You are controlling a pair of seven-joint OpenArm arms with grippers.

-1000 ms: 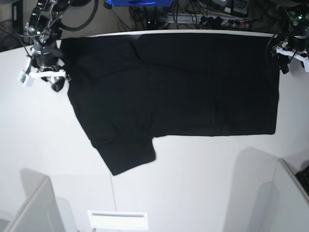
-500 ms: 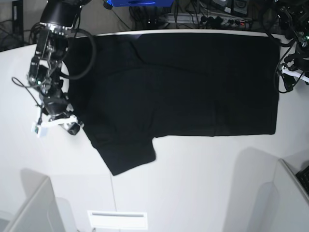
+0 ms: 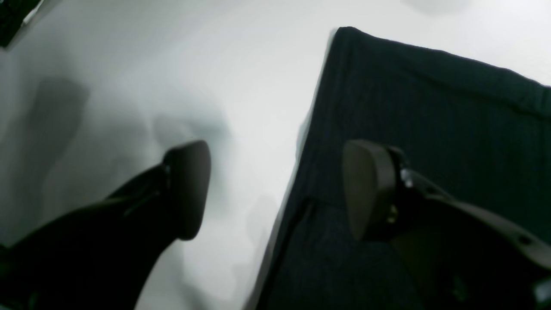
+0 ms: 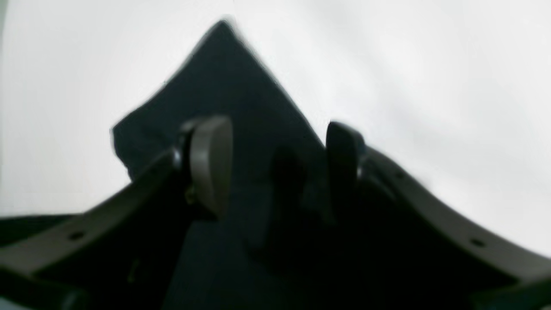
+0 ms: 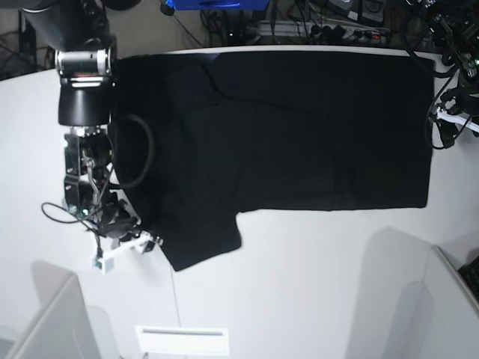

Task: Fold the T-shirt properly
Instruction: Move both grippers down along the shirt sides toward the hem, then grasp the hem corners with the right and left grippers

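Fingers apart on both grippers, nothing held. Right gripper (image 5: 135,243) has swung down to sleeve at 8 o'clock; left gripper (image 3: 275,189) straddles hem edge. T-shirt (image 5: 299,127) flat on table (image 5: 299,284); first fold grab imminent.

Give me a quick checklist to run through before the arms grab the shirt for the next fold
1. Right gripper open: ok, jaws apart, nothing held.
2. Right gripper over the sleeve corner of the T-shirt: ok; in the wrist view the dark sleeve tip lies between the fingers.
3. Left gripper open: ok, empty.
4. Left gripper straddling the shirt's side edge: ok; one finger over the table, one over cloth.
5. Shirt lying flat: ok, only mild creases.
6. Fingers touching cloth: cannot tell.
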